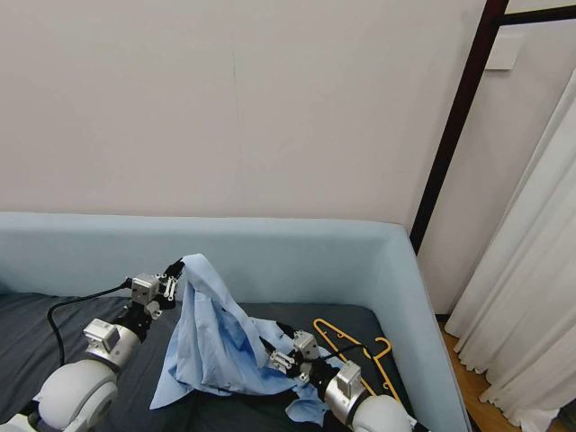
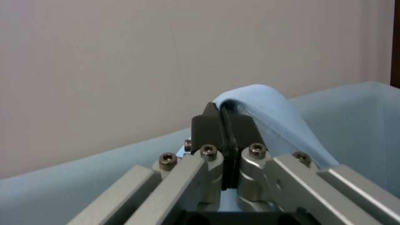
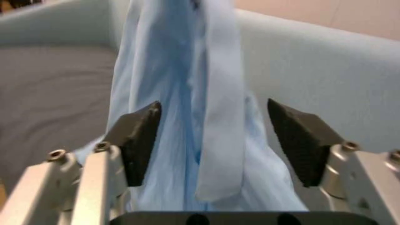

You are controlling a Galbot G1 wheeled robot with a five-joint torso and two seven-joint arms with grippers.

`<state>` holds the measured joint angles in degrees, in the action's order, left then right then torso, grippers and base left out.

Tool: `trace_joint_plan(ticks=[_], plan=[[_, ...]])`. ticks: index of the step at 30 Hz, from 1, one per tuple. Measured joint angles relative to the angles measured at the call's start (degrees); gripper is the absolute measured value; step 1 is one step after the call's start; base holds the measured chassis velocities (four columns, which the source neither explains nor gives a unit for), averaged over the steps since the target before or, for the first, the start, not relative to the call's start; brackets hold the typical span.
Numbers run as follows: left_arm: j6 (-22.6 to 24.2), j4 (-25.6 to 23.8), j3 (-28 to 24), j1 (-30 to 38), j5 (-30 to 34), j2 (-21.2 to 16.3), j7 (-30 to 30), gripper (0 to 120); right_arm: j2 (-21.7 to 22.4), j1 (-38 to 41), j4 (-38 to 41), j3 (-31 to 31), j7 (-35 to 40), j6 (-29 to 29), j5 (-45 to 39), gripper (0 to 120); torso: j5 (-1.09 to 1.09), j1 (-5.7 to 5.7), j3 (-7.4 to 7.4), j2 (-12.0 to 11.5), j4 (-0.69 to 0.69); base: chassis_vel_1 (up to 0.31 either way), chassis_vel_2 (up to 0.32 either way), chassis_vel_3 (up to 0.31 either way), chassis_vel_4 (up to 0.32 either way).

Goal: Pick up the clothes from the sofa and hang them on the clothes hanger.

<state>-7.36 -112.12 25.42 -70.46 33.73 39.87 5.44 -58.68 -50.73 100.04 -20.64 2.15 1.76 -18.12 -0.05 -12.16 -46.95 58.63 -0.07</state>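
Note:
A light blue shirt (image 1: pixel 211 337) hangs in a peak above the dark sofa seat (image 1: pixel 54 319). My left gripper (image 1: pixel 175 270) is shut on its top fold, and the left wrist view shows the black pads (image 2: pixel 220 129) pinching the cloth (image 2: pixel 269 103). My right gripper (image 1: pixel 274 346) is open low beside the shirt's right side. In the right wrist view the draped shirt (image 3: pixel 187 93) hangs between the two spread fingers (image 3: pixel 140 136), not clamped. An orange clothes hanger (image 1: pixel 360 346) lies flat on the seat at the right, partly behind my right arm.
The sofa has a pale blue backrest (image 1: pixel 270 247) and right armrest (image 1: pixel 423 333). A dark upright pole (image 1: pixel 454 126) stands against the wall at the right, with white curtains (image 1: pixel 531 297) beyond it. A black cable (image 1: pixel 67 310) trails from my left arm.

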Motion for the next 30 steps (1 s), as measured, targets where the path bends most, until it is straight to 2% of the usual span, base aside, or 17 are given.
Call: trace_joint_plan(ticks=[2,3,6,10,14,19,23,27,30], plan=[[0.12,-0.36,0.6,0.14,0.66,-0.03,0.33,0,-1.26,-0.16,-2.36,-0.95,0.9,0.74,5.86,79,0.01,0.0,0.0,0.0,0.0,0.0,0.0,0.0,0.0],[0.12,-0.36,0.6,0.14,0.66,-0.03,0.33,0,-1.26,-0.16,-2.36,-0.95,0.9,0.74,5.86,79,0.01,0.0,0.0,0.0,0.0,0.0,0.0,0.0,0.0],[0.31,-0.8,1.31,0.28,1.43,-0.35,1.02,0,-3.17,-0.43,-6.17,-2.04,3.25,1.31,14.34,93,0.0,0.0,0.0,0.0,0.0,0.0,0.0,0.0,0.0],[0.37,-1.05,1.43,0.37,1.72,-0.8,1.21,0,-4.44,-0.38,-7.62,-3.26,5.36,0.81,16.64,99,0.02,0.0,0.0,0.0,0.0,0.0,0.0,0.0,0.0],[0.41,-1.21,1.24,0.37,1.77,-0.88,1.26,0,-6.25,0.79,-8.43,-4.81,7.35,0.72,16.19,100,0.01,0.0,0.0,0.0,0.0,0.0,0.0,0.0,0.0],[0.45,-1.21,1.04,0.2,1.66,-0.53,1.24,0,-7.81,3.55,-7.87,-5.71,8.61,-0.2,11.27,100,0.01,0.0,0.0,0.0,0.0,0.0,0.0,0.0,0.0],[0.47,-1.19,1.04,0.13,1.59,-0.48,1.23,0,-8.25,6.45,-5.76,-7.21,10.83,-4.71,4.42,100,0.01,0.0,0.0,0.0,0.0,0.0,0.0,0.0,0.0],[0.47,-1.23,1.21,-0.01,1.57,-0.44,1.23,0,-9.88,9.56,-3.36,-9.45,17.09,-11.04,-7.05,100,0.01,0.0,0.0,0.0,0.0,0.0,0.0,0.0,0.0],[0.47,-1.38,1.25,-0.03,1.57,-0.36,1.33,0,-11.25,10.21,-3.43,-10.16,20.26,-13.06,-9.11,100,0.0,0.0,0.0,0.0,0.0,0.0,0.0,0.0,0.0]])
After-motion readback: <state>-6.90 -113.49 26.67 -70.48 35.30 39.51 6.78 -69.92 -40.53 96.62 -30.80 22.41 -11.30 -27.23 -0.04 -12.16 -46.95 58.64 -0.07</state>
